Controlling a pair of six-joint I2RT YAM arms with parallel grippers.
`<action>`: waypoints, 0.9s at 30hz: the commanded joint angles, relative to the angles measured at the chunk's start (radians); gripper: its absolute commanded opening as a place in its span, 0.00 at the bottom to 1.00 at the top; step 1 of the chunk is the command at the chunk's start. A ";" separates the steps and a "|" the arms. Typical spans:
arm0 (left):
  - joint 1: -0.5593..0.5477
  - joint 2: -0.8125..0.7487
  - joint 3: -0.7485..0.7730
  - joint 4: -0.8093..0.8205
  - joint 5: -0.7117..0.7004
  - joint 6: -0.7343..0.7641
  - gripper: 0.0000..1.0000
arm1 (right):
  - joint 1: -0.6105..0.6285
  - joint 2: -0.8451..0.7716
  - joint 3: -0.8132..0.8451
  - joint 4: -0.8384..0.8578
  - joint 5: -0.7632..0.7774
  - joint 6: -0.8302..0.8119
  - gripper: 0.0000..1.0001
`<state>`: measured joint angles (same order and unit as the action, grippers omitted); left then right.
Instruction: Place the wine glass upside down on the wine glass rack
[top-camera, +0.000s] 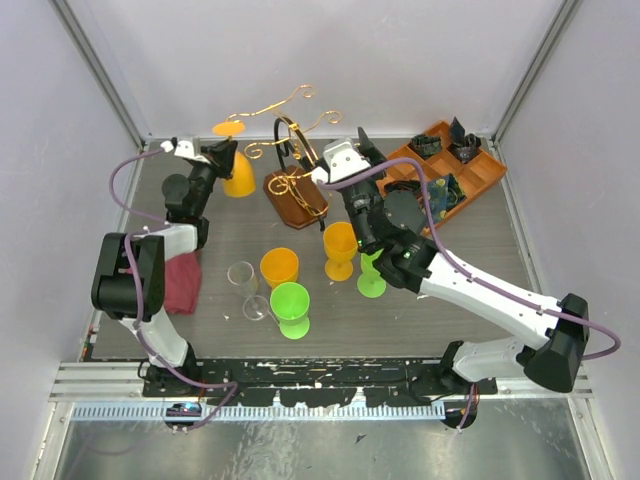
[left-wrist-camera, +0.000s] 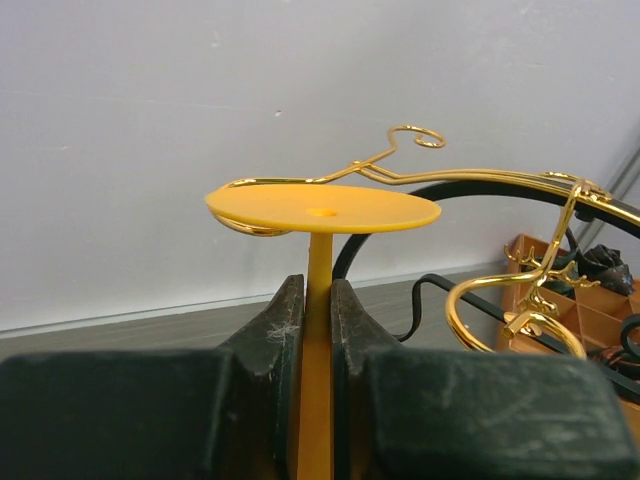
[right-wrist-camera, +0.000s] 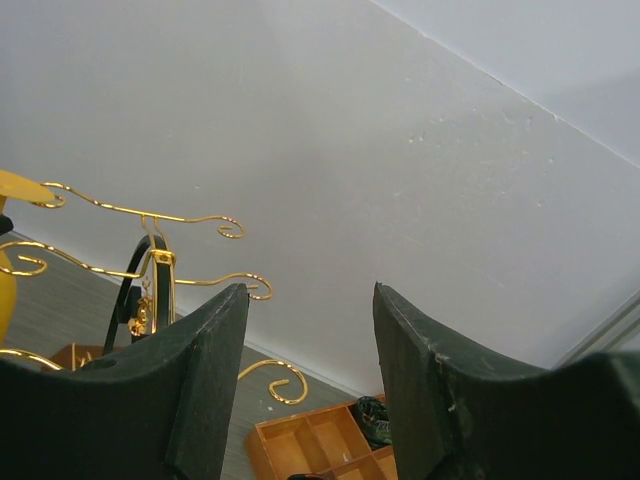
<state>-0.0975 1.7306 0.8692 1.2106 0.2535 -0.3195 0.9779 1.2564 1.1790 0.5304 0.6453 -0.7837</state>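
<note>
My left gripper (top-camera: 216, 154) is shut on the stem of an orange wine glass (top-camera: 238, 178), held upside down with its flat foot (top-camera: 229, 128) on top. In the left wrist view the fingers (left-wrist-camera: 284, 320) pinch the stem (left-wrist-camera: 319, 270), and the foot (left-wrist-camera: 322, 208) sits level with a curled end of a gold arm. The wine glass rack (top-camera: 296, 197) stands at the back middle on its brown wooden base, with gold arms (left-wrist-camera: 480, 175) and a dark hoop (top-camera: 287, 135). My right gripper (top-camera: 366, 146) is open and empty, just right of the rack (right-wrist-camera: 150, 250).
Two orange glasses (top-camera: 340, 246) (top-camera: 280, 267), two green ones (top-camera: 291, 306) (top-camera: 372, 274) and two clear ones (top-camera: 242, 275) stand mid-table. A red cloth (top-camera: 183, 282) lies at the left. An orange compartment tray (top-camera: 478, 172) sits at the back right and shows in the right wrist view (right-wrist-camera: 320, 440).
</note>
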 joint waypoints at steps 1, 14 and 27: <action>-0.013 0.048 0.031 0.106 0.015 0.002 0.00 | 0.001 0.022 0.053 0.044 0.010 -0.023 0.58; -0.033 0.144 0.093 0.185 -0.003 0.022 0.00 | 0.002 0.031 0.078 0.036 0.000 -0.006 0.58; -0.037 0.299 0.244 0.221 -0.030 0.007 0.00 | 0.002 0.065 0.095 0.039 0.012 -0.056 0.59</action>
<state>-0.1303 1.9934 1.0565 1.3586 0.2512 -0.3130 0.9779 1.3102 1.2228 0.5259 0.6460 -0.8051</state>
